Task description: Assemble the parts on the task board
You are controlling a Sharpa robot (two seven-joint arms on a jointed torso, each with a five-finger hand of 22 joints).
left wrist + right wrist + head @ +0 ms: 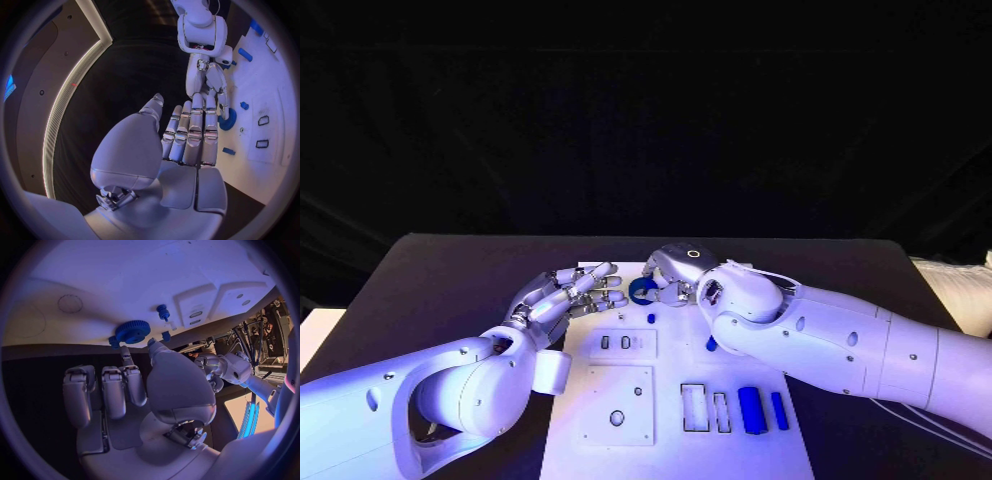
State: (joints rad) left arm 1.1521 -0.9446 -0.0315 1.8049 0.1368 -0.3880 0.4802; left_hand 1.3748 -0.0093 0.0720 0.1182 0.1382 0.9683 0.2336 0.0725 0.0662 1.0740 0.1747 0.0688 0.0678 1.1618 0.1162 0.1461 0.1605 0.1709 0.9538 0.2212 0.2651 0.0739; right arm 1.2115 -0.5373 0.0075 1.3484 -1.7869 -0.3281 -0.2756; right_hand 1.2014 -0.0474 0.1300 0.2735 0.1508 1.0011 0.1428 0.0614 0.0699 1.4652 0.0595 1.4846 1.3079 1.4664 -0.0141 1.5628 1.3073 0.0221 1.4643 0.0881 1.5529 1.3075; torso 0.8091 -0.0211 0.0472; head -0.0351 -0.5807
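The blue gear (643, 291) lies on the task board (675, 440) close to its far edge, between the two hands; in the right wrist view it shows as a toothed disc (132, 331) with a small hub, lying flat on the white plate; it looks like rigid moulded plastic, light and stiff, not fragile, though its low profile leaves little to catch from above, so the toothed rim is the sensible place to pinch, the teeth giving some bite against slipping. The right hand (684, 275) sits at the gear with a fingertip reaching towards its rim, but whether it touches or actually holds the gear I cannot tell; its other fingers are loosely curled. The left hand (574, 292) lies just beside the gear with its fingers extended side by side and nothing in it, so it reads as released. Nearer the board's middle a small blue peg (651, 318) stands, and another blue piece (711, 344) peeks out by the right forearm; towards the near edge two blue bars (762, 410) lie beside empty rectangular slots (704, 408); these small pieces would also be light and hard, and likely to skid on the smooth plate if nudged sideways.
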